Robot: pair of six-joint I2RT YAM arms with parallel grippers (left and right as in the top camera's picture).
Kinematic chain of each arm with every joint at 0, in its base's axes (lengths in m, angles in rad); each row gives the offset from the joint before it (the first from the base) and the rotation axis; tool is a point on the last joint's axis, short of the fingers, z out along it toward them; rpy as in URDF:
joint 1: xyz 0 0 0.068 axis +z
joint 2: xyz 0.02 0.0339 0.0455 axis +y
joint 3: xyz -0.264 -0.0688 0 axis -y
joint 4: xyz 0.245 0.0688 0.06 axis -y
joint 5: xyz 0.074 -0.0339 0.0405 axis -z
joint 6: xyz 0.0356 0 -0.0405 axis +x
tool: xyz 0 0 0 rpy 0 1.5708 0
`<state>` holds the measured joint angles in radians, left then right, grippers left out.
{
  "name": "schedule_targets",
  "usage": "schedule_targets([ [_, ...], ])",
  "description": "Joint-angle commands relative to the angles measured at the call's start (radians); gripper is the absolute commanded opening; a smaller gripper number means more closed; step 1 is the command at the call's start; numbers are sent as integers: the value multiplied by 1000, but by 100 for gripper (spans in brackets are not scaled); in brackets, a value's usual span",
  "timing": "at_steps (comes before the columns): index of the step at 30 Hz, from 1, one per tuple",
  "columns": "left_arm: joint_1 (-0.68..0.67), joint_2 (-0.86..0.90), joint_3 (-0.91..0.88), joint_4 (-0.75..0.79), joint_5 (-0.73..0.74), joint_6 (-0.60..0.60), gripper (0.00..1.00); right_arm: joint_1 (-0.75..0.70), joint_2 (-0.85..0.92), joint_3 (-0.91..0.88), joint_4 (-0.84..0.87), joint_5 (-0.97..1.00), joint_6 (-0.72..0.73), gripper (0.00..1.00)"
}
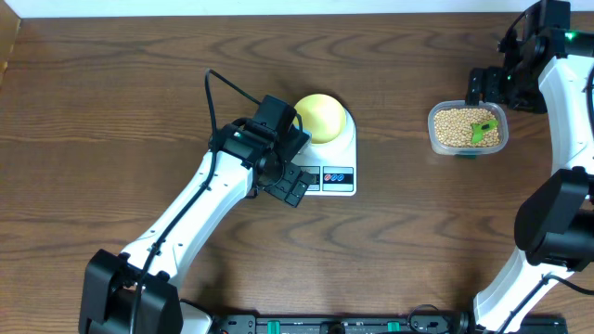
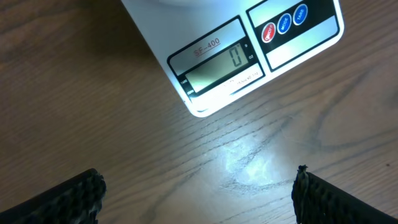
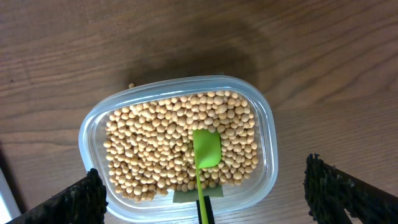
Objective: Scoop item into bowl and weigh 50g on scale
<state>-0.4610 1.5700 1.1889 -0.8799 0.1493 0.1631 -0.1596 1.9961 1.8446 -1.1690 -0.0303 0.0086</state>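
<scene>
The pale yellow bowl sits on the white scale, whose grey display shows a zero. My left gripper hovers over the scale's front left corner; in the left wrist view it is open above bare wood. The tan beans fill a clear tub at the right, with a green scoop lying on them. My right gripper stands just behind the tub. In the right wrist view it is open, fingers wide on either side of the scoop handle, not touching it.
A single bean lies on the wooden table just outside the tub. The scale's three buttons face the front. A dark rail runs along the table's near edge.
</scene>
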Motion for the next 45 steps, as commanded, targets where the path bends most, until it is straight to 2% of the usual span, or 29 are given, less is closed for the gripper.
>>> schedule_targets([
  [1, -2, 7, -7, -18, -29, 11, 98, -9, 2, 5, -2, -5, -3, 99],
  [8, -26, 7, -8, -37, -31, -145, 98, -9, 2, 5, -2, -5, -3, 99],
  [13, -78, 7, -51, 59, -40, -183, 98, -9, 2, 5, -2, -5, -3, 99],
  [18, -121, 7, -130, 135, -196, -374, 98, -9, 2, 5, -2, -5, -3, 99],
  [20, -121, 7, -150, 156, -195, -390, 98, -9, 2, 5, -2, -5, -3, 99],
  [28, -121, 7, -259, 267, -195, -365, 98, -9, 2, 5, -2, -5, -3, 99],
  [36, -120, 7, -300, 321, -183, -35, 98, -9, 2, 5, -2, -5, -3, 99],
  [45, -120, 7, -302, 336, -52, 0, 98, -9, 2, 5, -2, -5, -3, 99],
])
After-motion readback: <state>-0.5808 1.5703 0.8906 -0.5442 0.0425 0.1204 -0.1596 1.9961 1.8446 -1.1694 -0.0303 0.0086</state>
